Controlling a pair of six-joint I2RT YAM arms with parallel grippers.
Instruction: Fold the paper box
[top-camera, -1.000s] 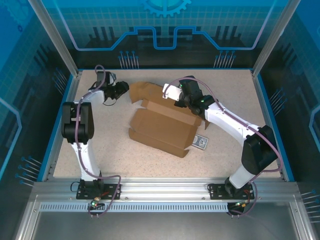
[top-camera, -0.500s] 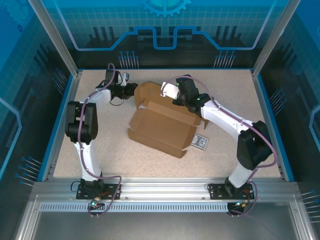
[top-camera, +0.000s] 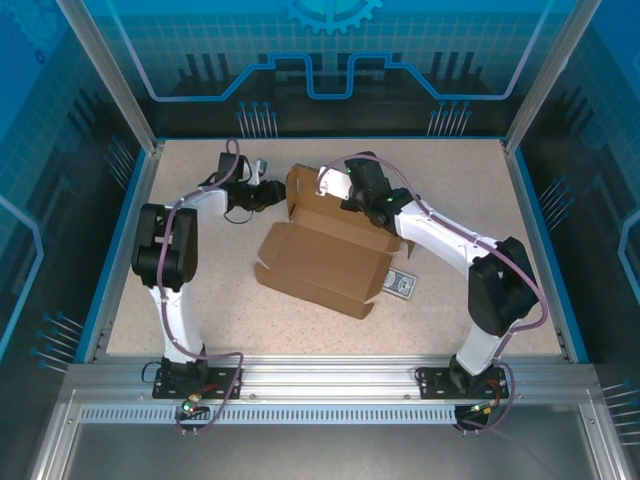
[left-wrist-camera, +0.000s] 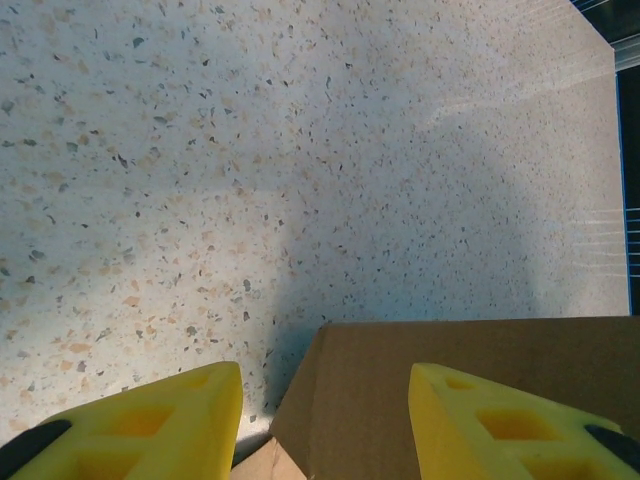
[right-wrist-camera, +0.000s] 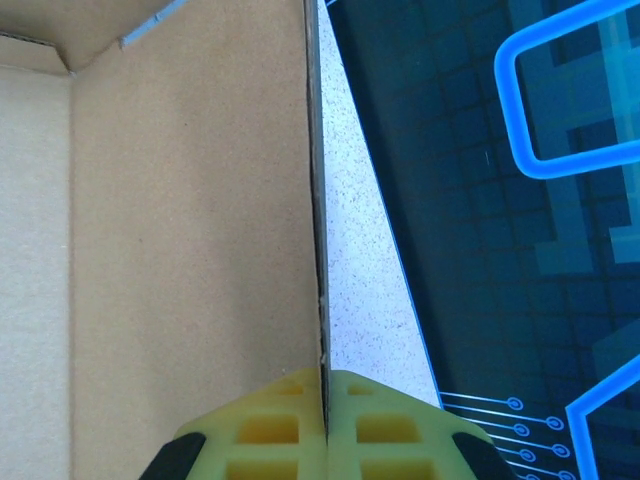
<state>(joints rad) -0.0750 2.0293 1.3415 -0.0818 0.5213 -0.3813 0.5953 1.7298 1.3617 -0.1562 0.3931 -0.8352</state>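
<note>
Top view: the paper box (top-camera: 320, 255), plain brown cardboard, lies part-folded at the middle of the speckled table (top-camera: 460, 175), with its flaps raised along the far side. A small blue-and-white patterned card (top-camera: 400, 283) lies just beside its right end.

The right gripper (top-camera: 335, 195) meets the box at its far edge. In the right wrist view, its yellow fingers (right-wrist-camera: 270, 430) are clenched on the edge of an upright cardboard panel (right-wrist-camera: 180, 250).

The left gripper (top-camera: 270, 190) stands at the far-left flap. In the left wrist view, this gripper (left-wrist-camera: 325, 385) is released. Its fingers (left-wrist-camera: 150, 430) stand apart above the table, and a corner of the flap (left-wrist-camera: 480, 350) reaches into the gap; a strip of bare table separates it from the left finger.
</note>
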